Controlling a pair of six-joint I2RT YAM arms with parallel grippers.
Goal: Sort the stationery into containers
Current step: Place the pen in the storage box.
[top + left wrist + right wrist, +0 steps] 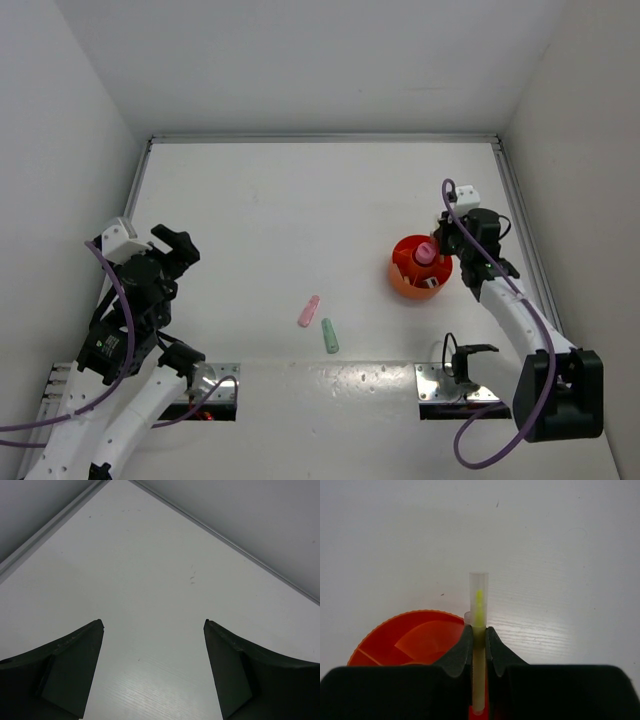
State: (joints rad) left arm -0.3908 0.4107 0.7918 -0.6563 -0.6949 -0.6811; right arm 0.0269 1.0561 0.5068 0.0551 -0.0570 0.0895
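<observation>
Counted from the top view, there is one orange-red tub [402,281], and two stubby markers lie loose on the table [300,200]: one pink marker [309,311] and one mint-green marker [329,336]. They lie close together but apart, near the middle of the near half and well left of the tub. The pink marker lies on a diagonal, its far end leaning right. The green marker's long axis runs nearly near-to-far, its far end tipped slightly left. A pink-capped tube [425,252] stands in the tub, and a small dark-and-white piece beside it is too small to name.

The right wrist view shows what the top view hides: the right gripper [479,630] is pressed together on one thin yellow stick [479,592] with a clear cap. The stick's long axis runs across the fingers, and the capped end juts out to one side of them. The tub sits under and left of the fingers, one divider showing inside.

The left gripper [152,623] is spread wide over bare table near the left wall, holding nothing. Only the top view shows how far it is from the markers.
</observation>
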